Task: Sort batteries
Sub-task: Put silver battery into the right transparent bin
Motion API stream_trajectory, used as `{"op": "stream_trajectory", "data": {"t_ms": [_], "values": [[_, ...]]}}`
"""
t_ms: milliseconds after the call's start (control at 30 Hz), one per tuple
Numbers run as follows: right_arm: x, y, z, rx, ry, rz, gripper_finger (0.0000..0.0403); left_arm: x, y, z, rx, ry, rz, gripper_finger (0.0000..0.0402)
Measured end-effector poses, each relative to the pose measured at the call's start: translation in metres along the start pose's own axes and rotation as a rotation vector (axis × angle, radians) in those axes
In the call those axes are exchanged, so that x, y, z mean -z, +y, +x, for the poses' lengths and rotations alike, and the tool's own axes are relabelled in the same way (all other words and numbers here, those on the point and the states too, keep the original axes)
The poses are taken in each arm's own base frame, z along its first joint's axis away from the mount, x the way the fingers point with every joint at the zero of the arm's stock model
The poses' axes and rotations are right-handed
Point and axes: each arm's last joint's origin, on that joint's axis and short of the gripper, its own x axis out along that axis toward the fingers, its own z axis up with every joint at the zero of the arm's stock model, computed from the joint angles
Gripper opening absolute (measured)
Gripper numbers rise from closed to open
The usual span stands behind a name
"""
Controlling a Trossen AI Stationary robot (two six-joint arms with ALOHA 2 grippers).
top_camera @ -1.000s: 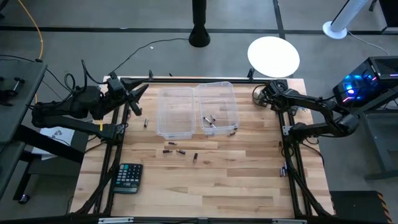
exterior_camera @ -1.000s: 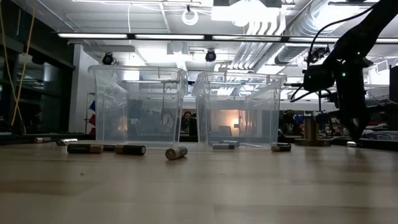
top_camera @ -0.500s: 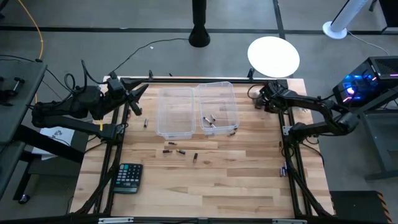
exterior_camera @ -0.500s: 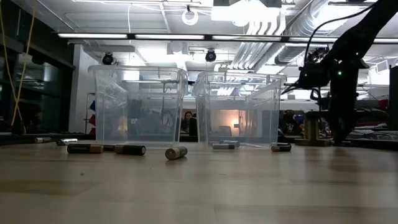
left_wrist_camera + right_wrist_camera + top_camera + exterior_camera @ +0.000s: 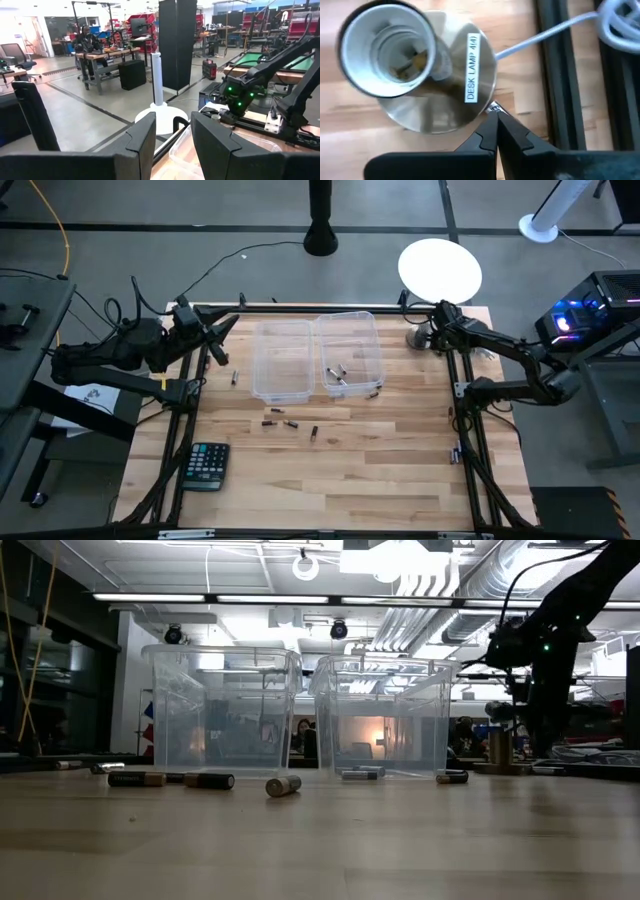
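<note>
Right gripper (image 5: 496, 114), pinched closed and empty, points down beside the desk lamp (image 5: 425, 75).

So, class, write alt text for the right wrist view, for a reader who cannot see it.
The right gripper, fingers shut, points at the rim of a round silver lamp base labelled DESK LAMP, with an empty white bulb socket. It stands on the wooden table, its grey cord trailing away.
</note>
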Motion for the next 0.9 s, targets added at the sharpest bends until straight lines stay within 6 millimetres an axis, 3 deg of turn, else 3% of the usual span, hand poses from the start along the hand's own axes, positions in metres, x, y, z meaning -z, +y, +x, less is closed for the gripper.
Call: {"op": "stream_trajectory", "data": {"t_ms": [233, 600, 800, 900], "values": [[-0.005, -0.008, 0.002, 0.009, 0.003, -0.037, 0.0025, 0.0, 0.0, 0.0, -0.001, 0.0, 0.0, 0.0117], [-0.004, -0.009, 0.021, 0.018, 0.118, -0.169, 0.019, 0.002, -0.003, 0.004, -0.017, 0.013, 0.009, 0.0117], [-0.002, -0.008, 0.032, 0.057, 0.168, -0.245, 0.02, 0.003, -0.007, 0.008, -0.017, 0.027, -0.002, 0.0117], [-0.001, -0.008, 0.035, 0.056, 0.201, -0.303, 0.0181, 0.005, -0.009, 0.01, -0.016, 0.035, 0.003, 0.0117]]}}
